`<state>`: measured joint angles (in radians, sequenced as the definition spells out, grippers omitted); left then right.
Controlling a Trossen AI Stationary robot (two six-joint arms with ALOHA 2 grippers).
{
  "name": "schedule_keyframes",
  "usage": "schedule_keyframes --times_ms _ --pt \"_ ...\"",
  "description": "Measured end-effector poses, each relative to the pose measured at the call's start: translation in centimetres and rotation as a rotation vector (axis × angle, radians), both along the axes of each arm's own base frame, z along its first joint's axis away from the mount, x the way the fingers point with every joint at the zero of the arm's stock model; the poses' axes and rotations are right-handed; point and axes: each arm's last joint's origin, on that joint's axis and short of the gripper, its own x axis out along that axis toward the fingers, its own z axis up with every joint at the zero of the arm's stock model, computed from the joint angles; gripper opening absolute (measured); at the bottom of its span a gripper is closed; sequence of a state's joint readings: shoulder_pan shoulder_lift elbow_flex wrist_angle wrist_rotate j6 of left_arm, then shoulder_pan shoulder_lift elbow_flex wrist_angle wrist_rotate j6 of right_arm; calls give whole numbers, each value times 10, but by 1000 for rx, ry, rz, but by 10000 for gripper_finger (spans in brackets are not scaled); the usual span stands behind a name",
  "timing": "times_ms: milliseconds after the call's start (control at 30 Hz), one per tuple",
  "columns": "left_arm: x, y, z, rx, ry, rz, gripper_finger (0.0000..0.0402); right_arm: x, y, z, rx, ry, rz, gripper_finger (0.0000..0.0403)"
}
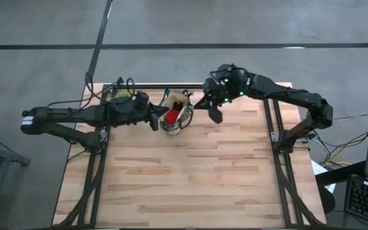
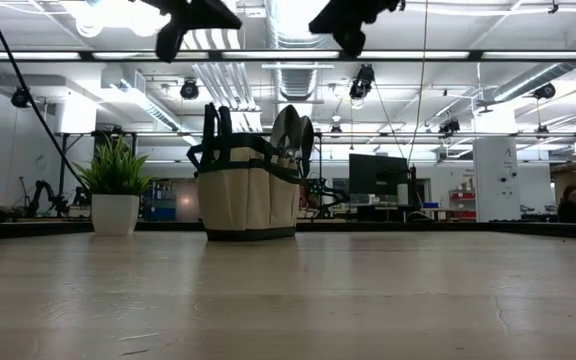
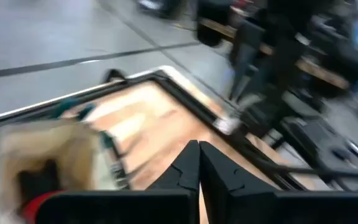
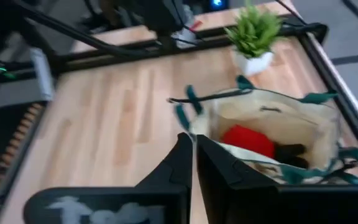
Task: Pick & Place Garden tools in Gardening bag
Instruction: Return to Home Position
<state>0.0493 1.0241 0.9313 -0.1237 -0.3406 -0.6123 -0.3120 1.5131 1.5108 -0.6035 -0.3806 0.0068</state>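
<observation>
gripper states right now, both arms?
Left gripper: closed, holding nothing, raised beside the gardening bag.
Right gripper: closed, holding nothing, raised on the bag's other side.

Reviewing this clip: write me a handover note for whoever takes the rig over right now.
Left gripper: shut, empty, raised on one side of the gardening bag.
Right gripper: shut, empty, raised on the bag's other side.
Bag: upright near the back edge of the table, beside the potted plant. Inside are the red bulb-shaped item and a dark tool. Trowel blades stick up out of it.
Done: every tool in view is bagged.
Left: bring both arms home.
</observation>
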Motion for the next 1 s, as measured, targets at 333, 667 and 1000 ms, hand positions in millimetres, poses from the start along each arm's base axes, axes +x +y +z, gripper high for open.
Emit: schedule_keyframes --times_ms 333,667,1000 --pt "-30 -3 26 127 -111 -131 3 -71 33 19 -93 -162 -91 8" --pt "-63 -6 6 219 167 -185 24 -128 51 -21 -90 -160 -100 8" --pt "-52 -12 -33 304 -36 -195 21 -161 61 -74 35 -286 -152 8"
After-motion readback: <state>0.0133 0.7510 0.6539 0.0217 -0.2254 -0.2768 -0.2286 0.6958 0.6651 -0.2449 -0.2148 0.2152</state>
